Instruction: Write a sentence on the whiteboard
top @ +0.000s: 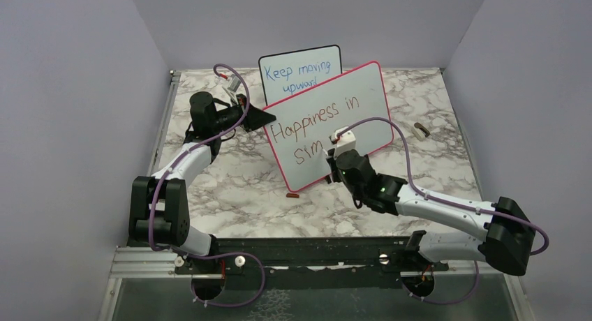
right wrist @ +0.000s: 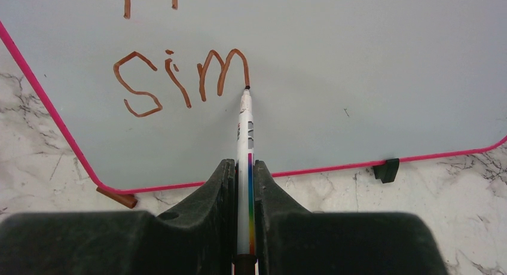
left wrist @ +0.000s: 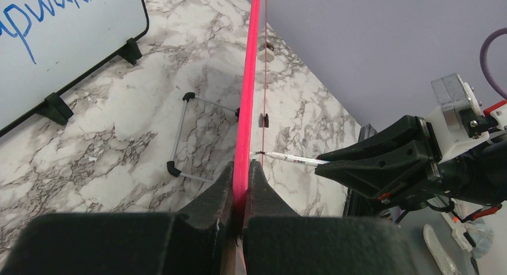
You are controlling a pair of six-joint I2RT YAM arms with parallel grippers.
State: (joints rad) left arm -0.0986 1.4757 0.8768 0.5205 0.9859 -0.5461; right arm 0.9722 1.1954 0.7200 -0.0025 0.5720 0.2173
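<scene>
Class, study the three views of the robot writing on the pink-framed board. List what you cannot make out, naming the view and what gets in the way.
1. Left wrist view: the whiteboard shows edge-on, so its writing is unreadable.
2. Right wrist view: the top edge cuts off the first line of the sentence.
3. Top view: the whiteboard hides the lower part of the black-framed board.
4. Top view: the small object at right is too small to identify.

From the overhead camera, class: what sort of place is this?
Probably a robot test cell: black-and-white left arm and right arm mounted at a marbled table, plain lilac walls around it, a pink-framed whiteboard half written.
</scene>
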